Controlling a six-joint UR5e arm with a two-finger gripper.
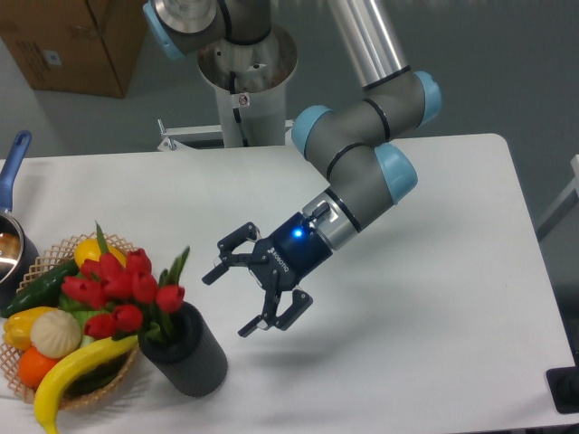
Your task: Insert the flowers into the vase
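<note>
The flowers (122,289), a bunch of red tulips with green leaves, stand in the vase (185,354), a short dark grey cylinder near the table's front left. The blooms lean left over the basket. My gripper (232,301) hangs to the right of the vase, apart from it, well above the table. Its fingers are spread wide and hold nothing.
A wicker basket (32,271) with toy vegetables and a yellow banana (72,371) touches the vase's left side. A pot with a blue handle (11,172) sits at the left edge. A cardboard box (77,41) stands behind the table.
</note>
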